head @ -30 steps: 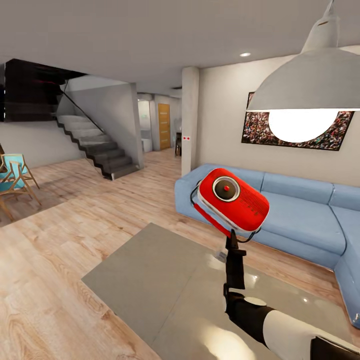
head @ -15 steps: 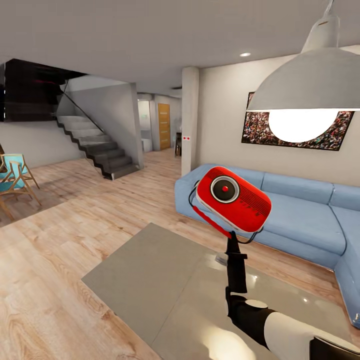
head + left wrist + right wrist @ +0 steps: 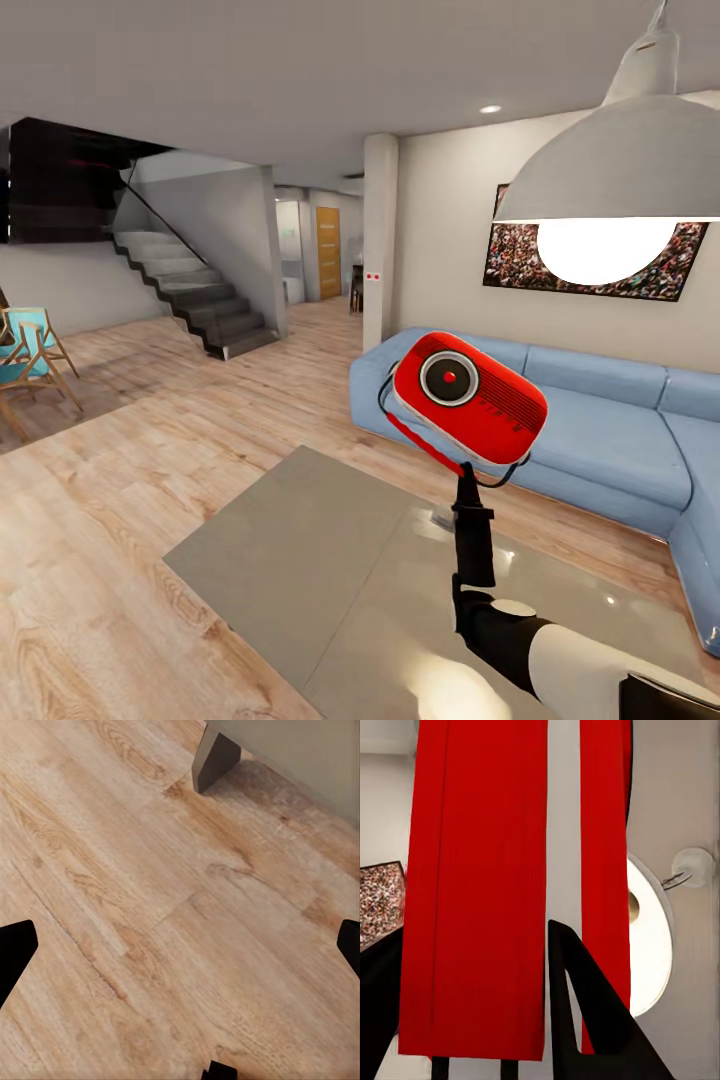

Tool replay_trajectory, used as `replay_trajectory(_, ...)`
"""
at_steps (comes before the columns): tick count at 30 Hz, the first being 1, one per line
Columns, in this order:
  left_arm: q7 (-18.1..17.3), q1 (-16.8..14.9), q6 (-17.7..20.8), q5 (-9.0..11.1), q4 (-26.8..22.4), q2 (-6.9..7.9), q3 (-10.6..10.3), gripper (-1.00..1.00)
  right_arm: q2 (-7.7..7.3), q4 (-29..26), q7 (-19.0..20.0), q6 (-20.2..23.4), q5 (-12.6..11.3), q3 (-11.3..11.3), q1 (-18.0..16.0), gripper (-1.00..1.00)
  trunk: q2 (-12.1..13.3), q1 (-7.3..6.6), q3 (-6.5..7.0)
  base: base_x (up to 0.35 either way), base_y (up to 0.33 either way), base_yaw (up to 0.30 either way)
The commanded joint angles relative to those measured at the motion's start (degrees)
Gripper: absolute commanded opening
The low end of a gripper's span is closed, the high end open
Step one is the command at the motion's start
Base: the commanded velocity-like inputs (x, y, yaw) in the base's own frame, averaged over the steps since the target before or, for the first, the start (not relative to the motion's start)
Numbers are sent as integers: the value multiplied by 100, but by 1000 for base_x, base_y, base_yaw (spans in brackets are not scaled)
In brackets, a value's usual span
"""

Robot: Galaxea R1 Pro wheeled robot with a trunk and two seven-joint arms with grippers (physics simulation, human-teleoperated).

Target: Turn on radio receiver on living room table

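The radio receiver (image 3: 470,400), a glossy red box with a white edge and a black knob, hangs tilted in the air above the table (image 3: 300,550). My right gripper (image 3: 466,482) points upward under it and is shut on its lower edge. In the right wrist view the red casing (image 3: 480,885) sits between the two dark fingers (image 3: 585,1012). My left gripper (image 3: 180,949) is open over the wood floor, close to a table leg (image 3: 214,757). The room has a blue sofa (image 3: 600,420), a grey pendant lamp (image 3: 620,170) and a crowd picture (image 3: 510,250).
A small white-grey piece beside my right arm is part of the gripper. Stairs (image 3: 190,290) rise at the back left, a wooden chair (image 3: 25,360) stands at the far left, and a pillar (image 3: 380,240) stands beside the sofa.
The radio in my right gripper has shifted slightly to the right and tilted a little. The room and the camera have stayed put.
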Motion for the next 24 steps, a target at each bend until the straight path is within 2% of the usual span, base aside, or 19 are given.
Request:
replay_trajectory(1,0,1,0,0,-1,-1,0,100,-1,11,-32,-2,8,7,-1,-100,-1,0,0,0,0,0)
replay_trajectory(5,0,2,0,0,-2,-3,0,100,0,150,-114,74,48,66,-1,-100,-1,0,0,0,0,0)
replay_trajectory(7,0,0,0,0,-2,-3,0,100,3,219,-114,285,107,223,-1,-100,-1,0,0,0,0,0)
replay_trajectory(12,0,0,0,0,1,-4,0,100,5,284,-114,846,246,847,-1,-100,-1,0,0,0,0,0)
replay_trajectory(17,-34,-1,8,6,3,-10,-2,100,10,294,-114,992,272,1272,1,-100,-1,0,0,0,0,0)
replay_trajectory(21,-113,-2,18,2,4,-115,-53,100,10,296,-114,1270,274,1699,11,-100,-1,0,0,0,0,0)
replay_trajectory(24,-137,1,28,-5,-7,-169,-125,100,7,297,-114,1659,272,2093,26,-100,-1,0,0,0,0,0)
